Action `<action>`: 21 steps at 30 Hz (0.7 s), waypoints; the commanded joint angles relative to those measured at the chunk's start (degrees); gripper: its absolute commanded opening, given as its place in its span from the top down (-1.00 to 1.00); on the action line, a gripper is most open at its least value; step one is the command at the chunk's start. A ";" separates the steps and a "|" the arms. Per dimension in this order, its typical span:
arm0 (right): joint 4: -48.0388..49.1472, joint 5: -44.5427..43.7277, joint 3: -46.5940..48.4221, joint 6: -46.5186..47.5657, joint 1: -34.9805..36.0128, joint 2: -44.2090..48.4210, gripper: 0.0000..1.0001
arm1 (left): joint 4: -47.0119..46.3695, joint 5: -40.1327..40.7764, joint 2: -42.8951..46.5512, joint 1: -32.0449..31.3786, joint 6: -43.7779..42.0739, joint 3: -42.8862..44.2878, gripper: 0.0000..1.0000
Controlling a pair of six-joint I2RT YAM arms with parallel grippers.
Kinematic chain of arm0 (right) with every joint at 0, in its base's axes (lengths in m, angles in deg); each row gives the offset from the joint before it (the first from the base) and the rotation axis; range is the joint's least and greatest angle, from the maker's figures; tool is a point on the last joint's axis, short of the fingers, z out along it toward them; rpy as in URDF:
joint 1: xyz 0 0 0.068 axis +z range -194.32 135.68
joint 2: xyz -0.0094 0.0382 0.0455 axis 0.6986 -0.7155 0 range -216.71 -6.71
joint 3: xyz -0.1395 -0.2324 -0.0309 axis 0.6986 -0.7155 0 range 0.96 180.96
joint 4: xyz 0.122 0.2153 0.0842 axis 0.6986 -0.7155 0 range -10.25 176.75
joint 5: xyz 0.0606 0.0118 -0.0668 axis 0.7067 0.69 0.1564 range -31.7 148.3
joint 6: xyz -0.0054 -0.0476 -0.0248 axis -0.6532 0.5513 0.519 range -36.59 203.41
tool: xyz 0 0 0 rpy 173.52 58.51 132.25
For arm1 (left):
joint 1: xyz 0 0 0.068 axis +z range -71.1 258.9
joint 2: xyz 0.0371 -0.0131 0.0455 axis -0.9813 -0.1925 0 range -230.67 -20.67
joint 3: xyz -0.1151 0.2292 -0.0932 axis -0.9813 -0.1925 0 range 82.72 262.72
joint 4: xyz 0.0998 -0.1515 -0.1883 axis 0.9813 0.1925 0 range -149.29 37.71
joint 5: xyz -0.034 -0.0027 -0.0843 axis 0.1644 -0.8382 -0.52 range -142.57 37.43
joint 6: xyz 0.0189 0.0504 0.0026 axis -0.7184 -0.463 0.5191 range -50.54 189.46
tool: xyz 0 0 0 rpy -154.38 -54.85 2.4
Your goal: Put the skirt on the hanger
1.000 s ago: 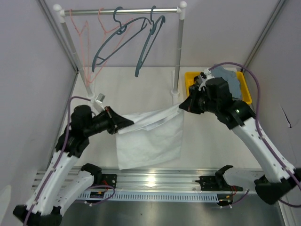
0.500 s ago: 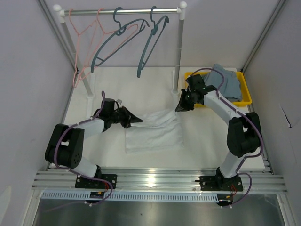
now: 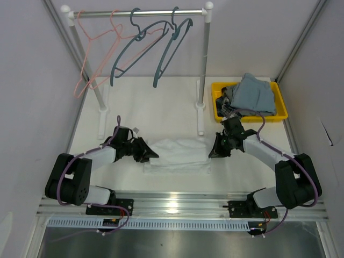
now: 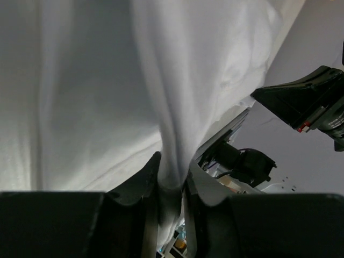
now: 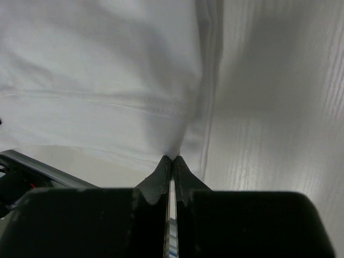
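skirt: bunched flat on the worktop, mid near edge, between both arms | left jaws: narrow, a fold pinched between | right jaws: tight on its right edge | risk: thin left pinch may slip, cloth stays crumpled, hangers well apart | vs earlier: was lifted and spread; now lowered, gathered

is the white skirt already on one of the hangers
No, the white skirt lies bunched on the table, and the hangers on the rail are all bare.
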 commanded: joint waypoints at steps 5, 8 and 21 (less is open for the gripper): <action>3.82 -1.96 -1.62 0.37 -0.34 -1.35 0.98 | 2.55 1.82 -0.69 0.67 -5.95 -1.31 0.36; 3.12 -3.19 -0.83 1.16 -0.16 -1.54 0.77 | 3.95 3.13 0.88 0.67 -7.35 -1.05 0.07; -5.49 -7.85 5.32 3.01 1.33 5.49 -0.25 | 27.06 17.98 22.06 0.67 -21.41 10.20 -0.40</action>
